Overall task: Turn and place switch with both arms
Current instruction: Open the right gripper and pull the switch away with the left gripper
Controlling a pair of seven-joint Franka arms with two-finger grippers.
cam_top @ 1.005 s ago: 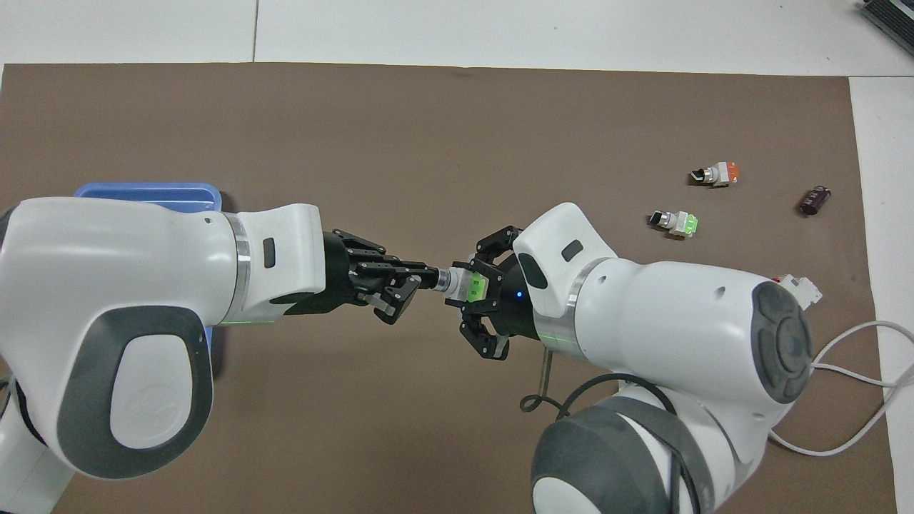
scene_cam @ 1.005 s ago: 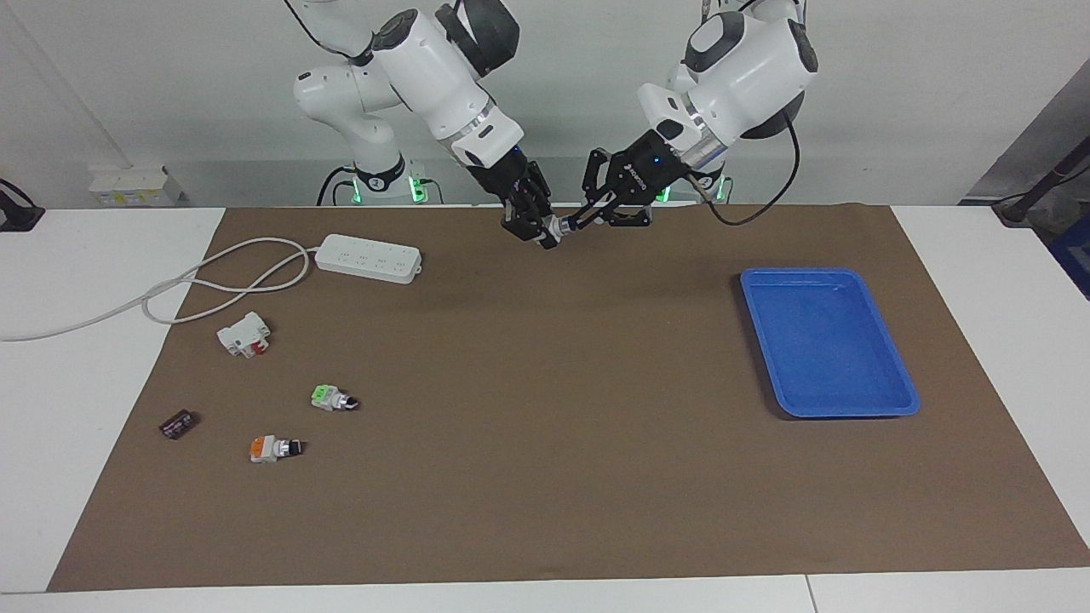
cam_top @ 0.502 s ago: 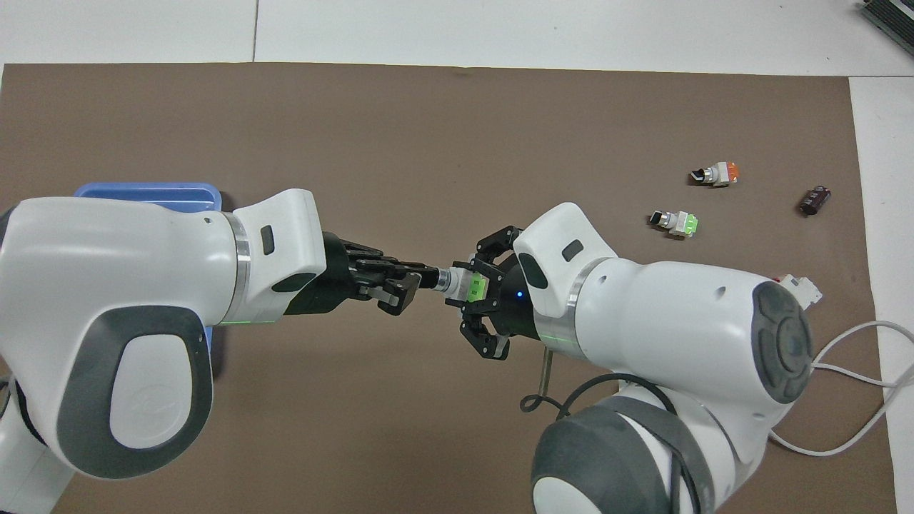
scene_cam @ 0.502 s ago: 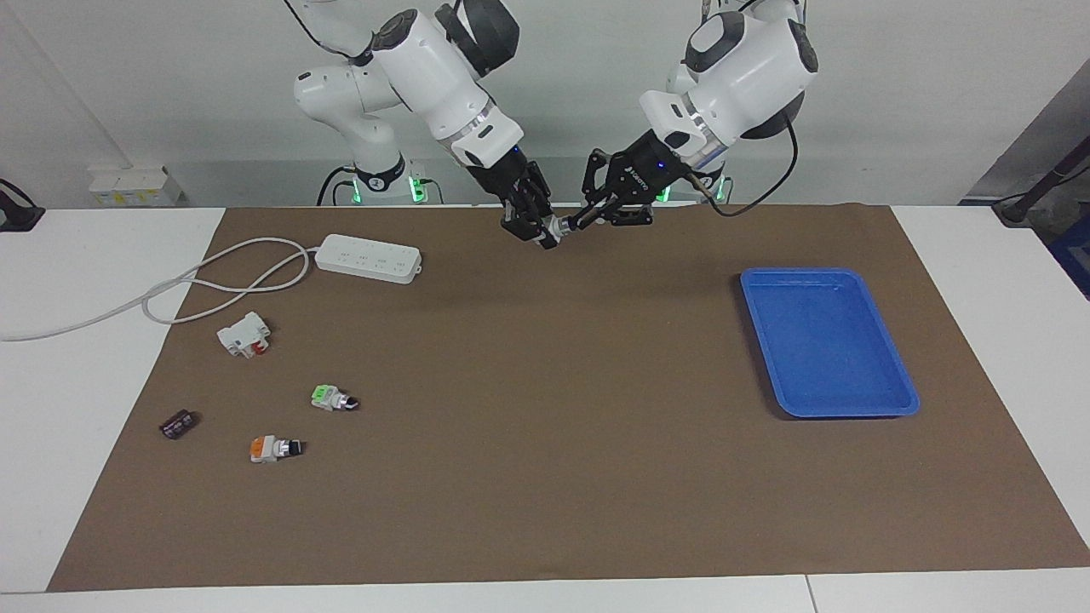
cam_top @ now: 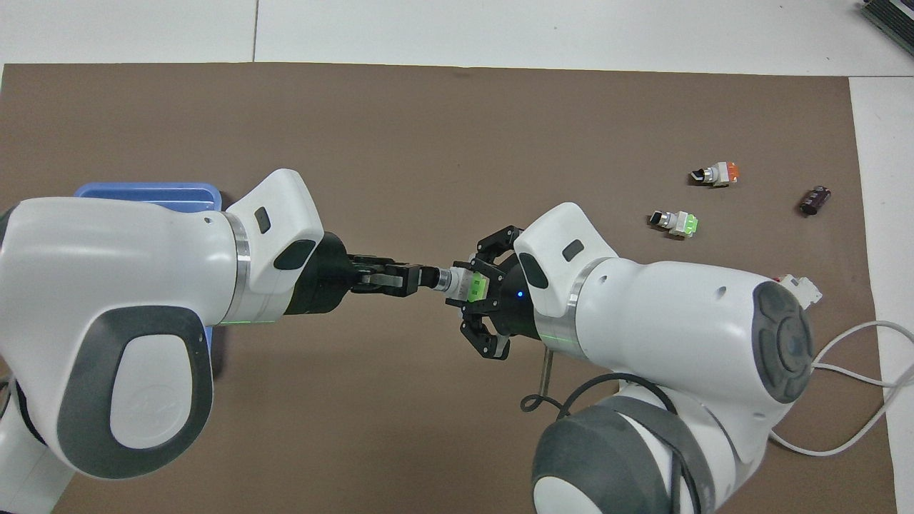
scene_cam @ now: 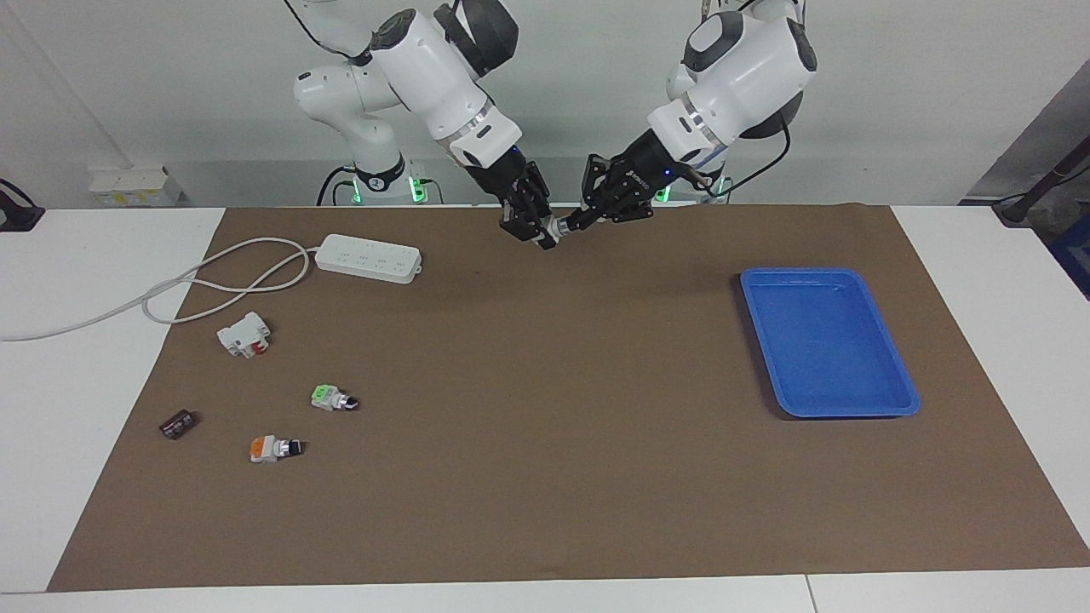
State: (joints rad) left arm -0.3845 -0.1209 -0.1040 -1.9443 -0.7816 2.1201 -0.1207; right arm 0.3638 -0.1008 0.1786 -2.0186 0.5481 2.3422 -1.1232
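A switch [cam_top: 460, 284] with a bright green block, silver middle and black knob is held in the air between both grippers, over the middle of the mat; it also shows in the facing view [scene_cam: 555, 228]. My right gripper [cam_top: 475, 288] [scene_cam: 532, 230] is shut on its green block. My left gripper [cam_top: 421, 277] [scene_cam: 579, 220] is shut on its black knob tip. A second green-ended switch [scene_cam: 332, 398] [cam_top: 675, 223] lies on the mat toward the right arm's end.
An orange-ended switch [scene_cam: 272, 448], a white block with a red lever [scene_cam: 244, 334] and a small dark part [scene_cam: 177, 423] lie near the second switch. A white power strip [scene_cam: 368, 257] lies nearer the robots. A blue tray [scene_cam: 826, 340] sits toward the left arm's end.
My left gripper has rolled about its own axis while gripping the knob. The right gripper and the switch's green block have stayed in place.
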